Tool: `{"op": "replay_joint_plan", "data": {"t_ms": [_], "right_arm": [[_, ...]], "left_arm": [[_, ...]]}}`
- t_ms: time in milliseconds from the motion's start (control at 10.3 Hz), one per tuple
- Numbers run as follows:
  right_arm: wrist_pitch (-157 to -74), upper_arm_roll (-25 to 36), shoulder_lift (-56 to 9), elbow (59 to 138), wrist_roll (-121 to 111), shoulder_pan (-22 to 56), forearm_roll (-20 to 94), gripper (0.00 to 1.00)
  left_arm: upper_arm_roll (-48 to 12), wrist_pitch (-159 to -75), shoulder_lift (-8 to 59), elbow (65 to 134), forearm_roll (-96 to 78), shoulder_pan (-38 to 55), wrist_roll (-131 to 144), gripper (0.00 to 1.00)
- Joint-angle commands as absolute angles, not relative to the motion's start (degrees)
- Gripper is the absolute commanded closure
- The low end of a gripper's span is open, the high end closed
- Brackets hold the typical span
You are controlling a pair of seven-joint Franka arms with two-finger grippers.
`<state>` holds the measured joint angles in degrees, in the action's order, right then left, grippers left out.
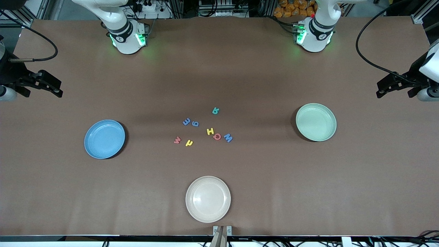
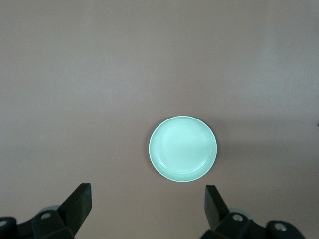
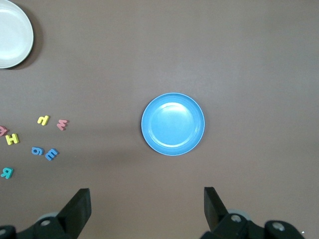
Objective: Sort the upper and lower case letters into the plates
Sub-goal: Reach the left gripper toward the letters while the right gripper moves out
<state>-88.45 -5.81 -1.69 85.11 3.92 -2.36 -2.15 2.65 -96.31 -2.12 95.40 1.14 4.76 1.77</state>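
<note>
Hovering wide open and empty at the table ends, left gripper [image 2: 147,206] and right gripper [image 3: 147,206] flank clustered letters [image 1: 202,128].

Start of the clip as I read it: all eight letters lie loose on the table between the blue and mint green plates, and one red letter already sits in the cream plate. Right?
Not quite. The cream plate holds nothing, as the front view shows. All eight letters, the red ones too, lie loose on the table between the blue plate and the mint green plate.

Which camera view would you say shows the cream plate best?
The front view: the cream plate is whole there, nearest that camera. The right wrist view catches only part of it at the frame's corner; the left wrist view misses it.
</note>
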Motion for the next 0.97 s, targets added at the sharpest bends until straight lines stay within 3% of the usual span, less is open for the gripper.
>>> {"op": "replay_joint_plan", "data": {"t_ms": [0, 483, 870], "right_arm": [[-87.19, -5.98, -1.58, 84.2, 3.43, -2.55, -2.72, 0.0], [-87.27, -5.98, -1.85, 85.16, 3.43, -2.81, -2.99, 0.0], [-87.63, -5.89, -2.2, 85.34, 3.43, -3.07, -3.16, 0.0]], "left_arm": [[2.99, -96.77, -2.9, 95.89, 2.46, 5.19, 0.88, 0.0], [2.9, -96.42, -2.99, 96.5, 1.94, 5.8, 0.97, 0.0], [1.94, -96.42, -1.15, 98.26, 2.11, 12.99, 0.54, 0.0]]}}
